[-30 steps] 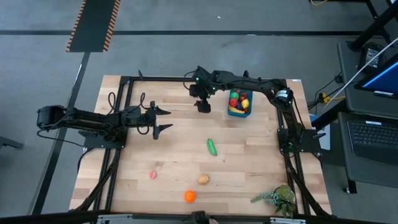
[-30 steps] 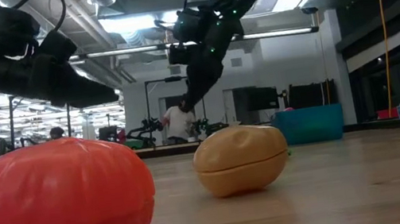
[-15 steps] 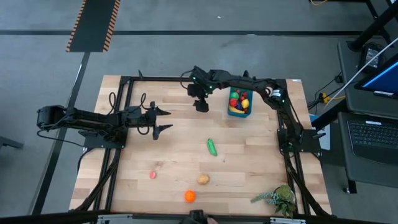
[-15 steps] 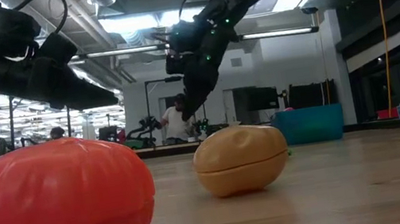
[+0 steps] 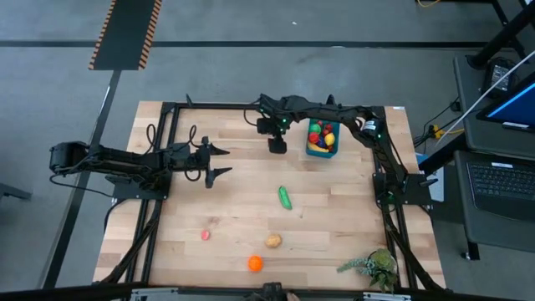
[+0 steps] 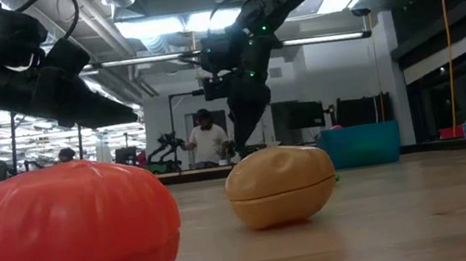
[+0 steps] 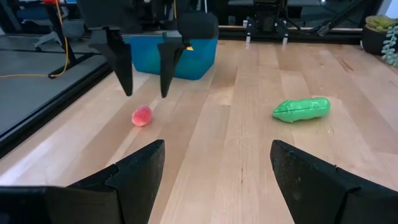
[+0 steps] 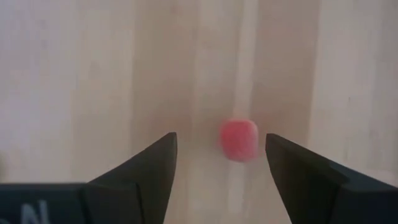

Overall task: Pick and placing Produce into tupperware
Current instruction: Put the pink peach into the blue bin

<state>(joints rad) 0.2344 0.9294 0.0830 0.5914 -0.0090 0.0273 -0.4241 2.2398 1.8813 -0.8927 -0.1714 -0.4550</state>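
My right gripper [image 5: 276,145] stands open near the table's far edge, pointing steeply down. A small red produce piece [image 8: 239,138] lies on the wood below it, in line with the gap between the fingers [image 7: 164,73] and untouched; it also shows in the left wrist view [image 7: 142,116]. Just right of that gripper stands the blue tupperware [image 5: 322,139], with several produce pieces inside. A green cucumber [image 5: 285,197], a pink piece [image 5: 205,235], a tan piece [image 5: 273,241] and an orange piece [image 5: 255,263] lie on the table. My left gripper [image 5: 222,161] waits open at the left.
A leafy green sprig [image 5: 372,267] lies at the near right corner. A black frame rail [image 5: 217,105] runs along the table's far edge behind the right gripper. Bare wood lies between the left gripper and the cucumber.
My right gripper has sunk a little toward the table and tipped from a slant to pointing more steeply down over the small red piece. Its fingers stay apart. No produce has moved.
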